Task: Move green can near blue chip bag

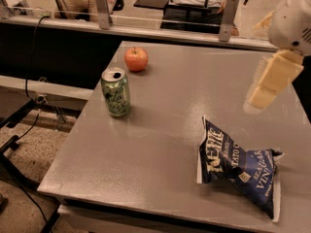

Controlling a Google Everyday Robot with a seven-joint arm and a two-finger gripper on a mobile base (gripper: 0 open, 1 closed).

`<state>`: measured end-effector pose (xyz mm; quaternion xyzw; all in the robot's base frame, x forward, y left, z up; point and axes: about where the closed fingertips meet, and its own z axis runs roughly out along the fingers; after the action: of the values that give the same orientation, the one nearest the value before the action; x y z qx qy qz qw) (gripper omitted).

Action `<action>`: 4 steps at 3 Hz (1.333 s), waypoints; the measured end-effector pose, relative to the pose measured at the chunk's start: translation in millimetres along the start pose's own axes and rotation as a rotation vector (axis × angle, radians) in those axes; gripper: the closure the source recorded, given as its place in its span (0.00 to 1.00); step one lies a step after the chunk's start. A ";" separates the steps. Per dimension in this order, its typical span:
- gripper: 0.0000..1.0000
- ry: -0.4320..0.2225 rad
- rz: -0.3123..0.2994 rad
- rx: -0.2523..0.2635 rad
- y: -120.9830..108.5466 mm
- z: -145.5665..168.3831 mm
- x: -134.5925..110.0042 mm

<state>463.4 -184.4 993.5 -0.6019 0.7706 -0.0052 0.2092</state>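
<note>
A grey table [160,149] is seen from above and slightly to one side. The green can [115,92] is stood upright near the table's left edge, toward the far half of the surface; its silver top is seen with the opening dark, and dark scribbled markings are carried on its light-green side. Just behind it, closer to the far left corner, 1 red-orange apple [136,58] is placed, near the can but not touching it.

The blue chip bag [243,168] is laid flat at the near right of the table, with cream lettering facing up and white sealed edges at its left side and lower right end. It is crumpled, pinched narrower toward the middle. The can and the bag are kept well apart, with a wide stretch of bare tabletop between them.

The gripper [261,93] is held in the air above the table's right side, beyond the bag and well away from the can. It is pointed down and to the left from the white arm housing [291,18] at the upper right corner. Nothing is held in it, and nothing is touched by it. Whether it is parted or closed cannot be told from this angle.

Behind the table, a low rail with 2 metal posts [103,6] is run across the view. A dark cable [29,125] is trailed over the floor at left.
</note>
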 end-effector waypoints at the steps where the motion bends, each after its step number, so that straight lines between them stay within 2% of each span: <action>1: 0.00 -0.101 0.020 -0.012 -16.7 17.9 -39.2; 2: 0.00 -0.179 0.022 -0.030 -26.4 42.4 -80.1; 3: 0.00 -0.229 0.000 -0.048 -27.3 70.5 -125.7; 4: 0.00 -0.253 -0.027 -0.062 -22.3 100.2 -163.6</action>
<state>547.7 -14.0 959.6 -0.6141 0.7298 0.0917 0.2861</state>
